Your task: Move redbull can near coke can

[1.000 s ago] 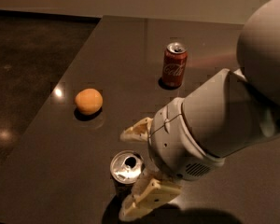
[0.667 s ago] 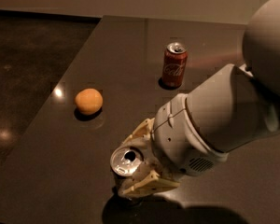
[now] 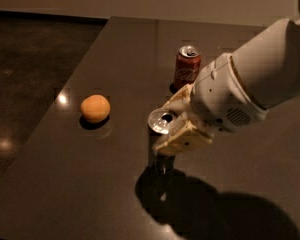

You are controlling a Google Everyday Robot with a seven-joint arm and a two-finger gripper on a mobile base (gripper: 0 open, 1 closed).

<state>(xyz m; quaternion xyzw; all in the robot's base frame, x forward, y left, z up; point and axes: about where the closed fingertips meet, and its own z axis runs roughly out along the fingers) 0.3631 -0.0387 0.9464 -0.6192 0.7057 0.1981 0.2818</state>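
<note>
The redbull can (image 3: 162,120) stands upright near the middle of the bench (image 3: 80,189), its silver top and pull-tab hole facing up and its dark body below in shade. The gripper (image 3: 165,130) is clamped on it, with one cream-coloured finger against the far side of the can's top and the other pressed across its near side. Whether the can's base touches the bench or hangs just above it cannot be told; a dark shadow spreads on the bench right under and in front of it. The white arm (image 3: 250,84) reaches in from the right. The coke can (image 3: 186,66) stands upright just beyond the gripper, near the redbull can but apart from it. An orange (image 3: 95,108) lies to the left, well apart from both cans. The dark floor (image 3: 20,84) shows past the bench's left edge.
</note>
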